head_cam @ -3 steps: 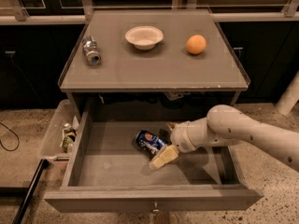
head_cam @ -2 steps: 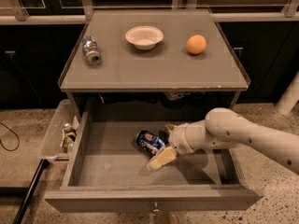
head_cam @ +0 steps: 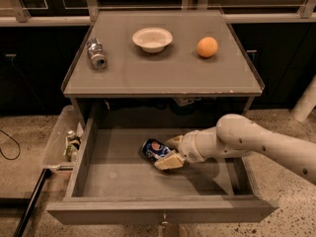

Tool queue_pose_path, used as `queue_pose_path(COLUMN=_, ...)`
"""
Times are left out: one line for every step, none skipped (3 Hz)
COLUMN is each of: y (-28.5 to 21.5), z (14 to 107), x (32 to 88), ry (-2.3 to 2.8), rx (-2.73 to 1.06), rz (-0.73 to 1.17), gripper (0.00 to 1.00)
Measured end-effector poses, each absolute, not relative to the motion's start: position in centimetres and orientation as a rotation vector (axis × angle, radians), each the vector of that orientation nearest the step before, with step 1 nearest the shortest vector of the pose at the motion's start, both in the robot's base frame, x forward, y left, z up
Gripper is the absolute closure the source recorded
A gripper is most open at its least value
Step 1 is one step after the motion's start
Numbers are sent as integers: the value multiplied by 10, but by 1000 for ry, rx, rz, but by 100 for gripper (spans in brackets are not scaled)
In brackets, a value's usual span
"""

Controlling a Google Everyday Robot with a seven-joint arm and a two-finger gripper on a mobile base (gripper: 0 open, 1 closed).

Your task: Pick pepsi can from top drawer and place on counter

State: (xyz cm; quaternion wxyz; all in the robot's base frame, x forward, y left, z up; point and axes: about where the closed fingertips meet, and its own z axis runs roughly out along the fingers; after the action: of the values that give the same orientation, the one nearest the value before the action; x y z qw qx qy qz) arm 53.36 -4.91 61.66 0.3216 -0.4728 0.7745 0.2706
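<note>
The pepsi can (head_cam: 153,148), dark blue with a round logo, lies on its side on the floor of the open top drawer (head_cam: 118,169), near its middle. My gripper (head_cam: 170,152) reaches in from the right, low inside the drawer. Its tan fingers (head_cam: 168,162) are closing on the can's right end, one behind it and one in front. The can still rests on the drawer floor. The grey counter (head_cam: 163,75) is the cabinet top above the drawer.
On the counter lie a plain silver can (head_cam: 97,54) at the left, a white bowl (head_cam: 152,38) at the middle back and an orange (head_cam: 207,47) at the right. A clear plastic bin (head_cam: 63,144) with small items hangs left of the drawer.
My gripper has moved a little left onto the can, and its fingers have drawn closer together around it. The can has barely shifted.
</note>
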Motion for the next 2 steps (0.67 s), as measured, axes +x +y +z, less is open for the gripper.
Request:
queue_pose_path(y=-49, z=617, x=534, ry=2034, rx=-1242, rz=711, gripper=66)
queue_pose_path(y=-49, z=617, x=534, ry=2034, rx=-1242, rz=711, gripper=90)
